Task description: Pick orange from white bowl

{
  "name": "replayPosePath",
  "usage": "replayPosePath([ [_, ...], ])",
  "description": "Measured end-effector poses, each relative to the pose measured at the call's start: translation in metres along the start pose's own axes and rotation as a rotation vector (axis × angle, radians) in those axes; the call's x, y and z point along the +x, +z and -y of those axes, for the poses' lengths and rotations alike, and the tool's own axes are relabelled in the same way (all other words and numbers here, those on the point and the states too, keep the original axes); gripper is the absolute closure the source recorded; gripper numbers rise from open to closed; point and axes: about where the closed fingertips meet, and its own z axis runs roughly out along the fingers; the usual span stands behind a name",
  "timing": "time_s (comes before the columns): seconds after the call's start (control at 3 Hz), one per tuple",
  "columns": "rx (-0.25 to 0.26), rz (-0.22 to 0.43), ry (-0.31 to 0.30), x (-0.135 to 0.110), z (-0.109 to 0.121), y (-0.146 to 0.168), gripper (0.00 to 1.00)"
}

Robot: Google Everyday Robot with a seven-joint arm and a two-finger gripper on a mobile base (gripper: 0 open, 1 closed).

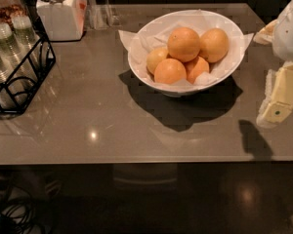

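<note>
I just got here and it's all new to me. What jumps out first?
The pile of oranges in the big white bowl, in the middle toward the back. Next, the robot's gripper at the right edge, apart from the bowl. A white lidded jar stands back left.

See no readable text, label, brand or number anywhere. Hand [273,112] right of white bowl [136,65], well apart: small green dot on it, no lettering.

Dim, warm overhead light — hard shadows under the white bowl [233,65] and beside the hand [276,107] at right.
</note>
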Motion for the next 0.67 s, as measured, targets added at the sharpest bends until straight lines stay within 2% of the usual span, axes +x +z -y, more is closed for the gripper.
replayPosePath([
  [0.33, 0.000, 0.000, 0.000, 0.0000, 0.0000, 0.0000, 0.00],
  [0.67, 0.016, 0.042, -0.008, -0.0086, 0.0095, -0.0062, 0.00],
])
